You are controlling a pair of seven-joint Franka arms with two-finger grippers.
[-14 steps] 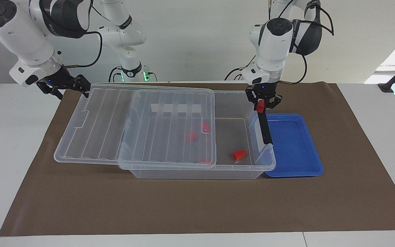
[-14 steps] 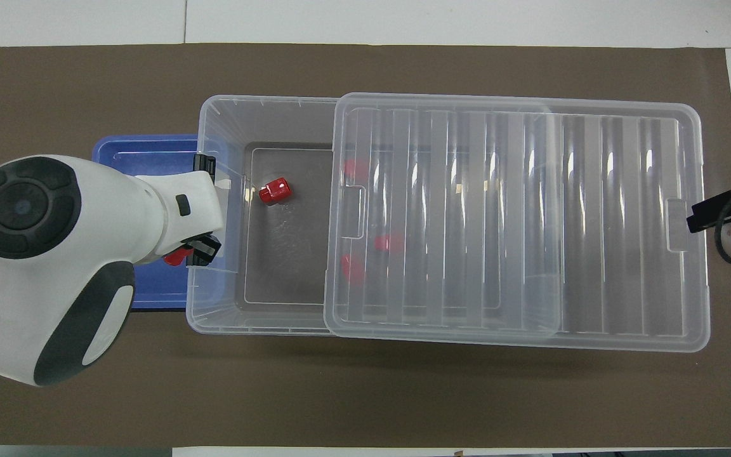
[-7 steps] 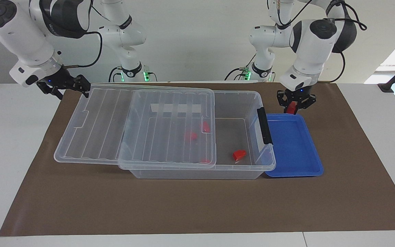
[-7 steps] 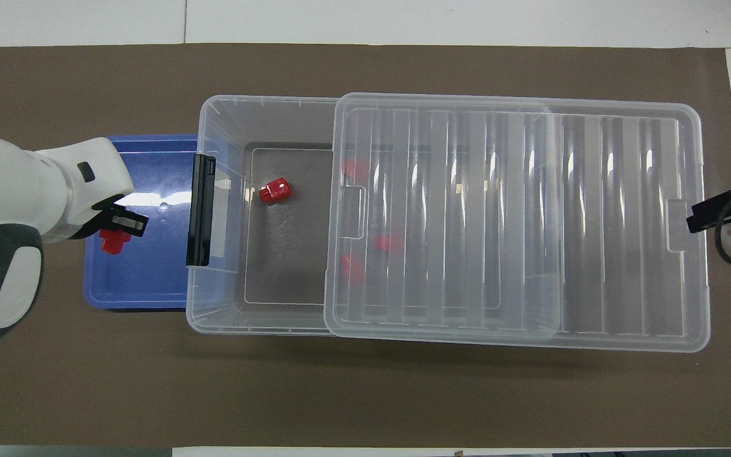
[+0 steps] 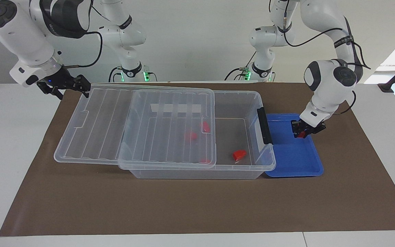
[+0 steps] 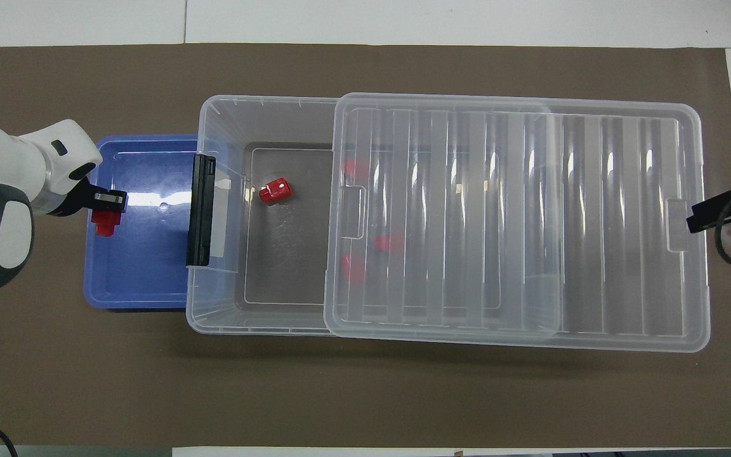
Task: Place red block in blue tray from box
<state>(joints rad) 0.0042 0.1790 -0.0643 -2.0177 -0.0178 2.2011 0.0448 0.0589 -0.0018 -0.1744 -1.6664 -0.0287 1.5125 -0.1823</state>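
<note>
My left gripper (image 5: 301, 131) (image 6: 105, 211) is shut on a red block (image 5: 300, 135) (image 6: 104, 223) and hangs low over the blue tray (image 5: 293, 157) (image 6: 143, 266), at the tray's side away from the box; whether the block touches the tray's floor I cannot tell. The clear box (image 5: 201, 170) (image 6: 202, 117) stands beside the tray. Its lid (image 5: 115, 120) (image 6: 518, 216) is slid toward the right arm's end. Another red block (image 5: 239, 154) (image 6: 275, 190) lies in the uncovered part. Three more (image 5: 190, 136) (image 6: 391, 242) show through the lid. My right gripper (image 5: 70, 86) (image 6: 698, 216) waits open at the lid's end.
A black latch (image 5: 264, 125) (image 6: 201, 209) stands on the box's end wall next to the tray. A brown mat (image 5: 183, 206) (image 6: 365, 393) covers the table under everything.
My left gripper carried the red block from above the box's latch end out over the blue tray and came down toward it. The right arm has not moved.
</note>
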